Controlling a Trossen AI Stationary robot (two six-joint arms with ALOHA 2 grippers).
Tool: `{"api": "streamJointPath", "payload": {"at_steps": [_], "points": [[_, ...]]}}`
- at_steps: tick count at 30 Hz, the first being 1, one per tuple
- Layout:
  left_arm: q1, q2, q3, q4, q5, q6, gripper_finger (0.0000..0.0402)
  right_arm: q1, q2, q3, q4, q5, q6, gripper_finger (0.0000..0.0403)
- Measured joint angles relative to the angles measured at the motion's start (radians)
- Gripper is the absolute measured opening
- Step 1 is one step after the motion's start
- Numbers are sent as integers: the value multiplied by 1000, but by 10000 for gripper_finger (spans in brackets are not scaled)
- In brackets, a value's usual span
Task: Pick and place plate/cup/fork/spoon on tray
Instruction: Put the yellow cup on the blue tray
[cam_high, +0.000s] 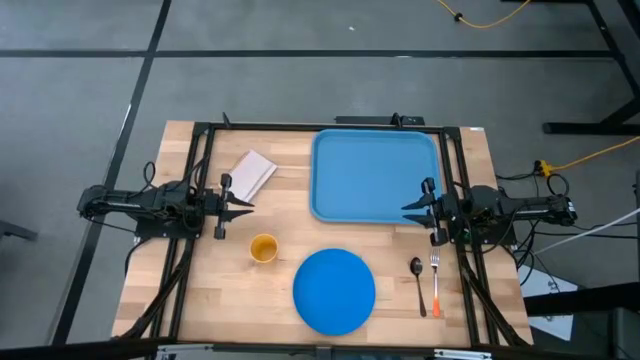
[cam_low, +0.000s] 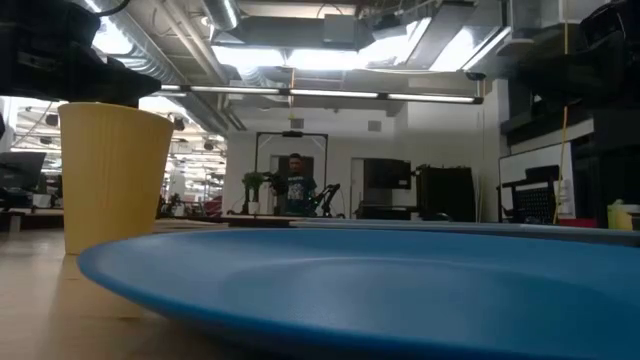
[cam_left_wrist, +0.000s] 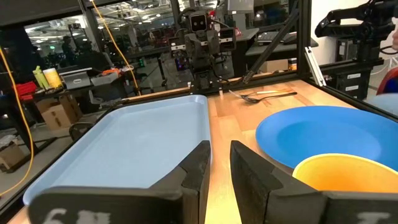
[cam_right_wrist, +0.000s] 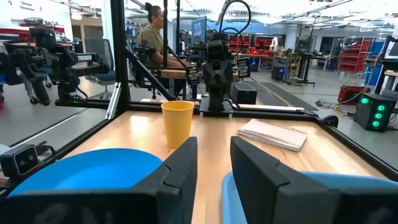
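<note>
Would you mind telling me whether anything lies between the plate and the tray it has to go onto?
Nothing visible does. In the high view only bare table separates the plate from the tray; the cup sits off to one side, spoon and fork to the other.

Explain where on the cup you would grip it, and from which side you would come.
Grip the cup across its rim, coming straight down from above. It stands upright with its mouth open, so one finger can go inside and one outside the wall. The left gripper is the nearer one. The plate lies close on one side, so a level approach from there looks cramped.
</note>
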Motion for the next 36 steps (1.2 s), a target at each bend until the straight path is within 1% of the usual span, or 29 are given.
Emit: {"api": "streamJointPath", "payload": {"at_steps": [4,10,12,17,26,30,33,36], "points": [[0,0,0,0,0,0,55,0,0,0,-35,0,4,102],[0,0,0,0,0,0,55,0,0,0,-37,0,156,102],[0,0,0,0,0,0,55,0,0,0,-16,1,132,102],[0,0,0,0,0,0,55,0,0,0,56,2,-18,102],[0,0,0,1,0,-3,55,0,-1,0,199,2,-27,102],[0,0,-1,49,-35,3,55,0,-1,0,237,2,-27,102],[0,0,-1,56,-59,1,55,0,-1,0,269,1,-30,102],[0,0,-1,64,-54,-10,55,0,-1,0,310,0,-34,102]]}}
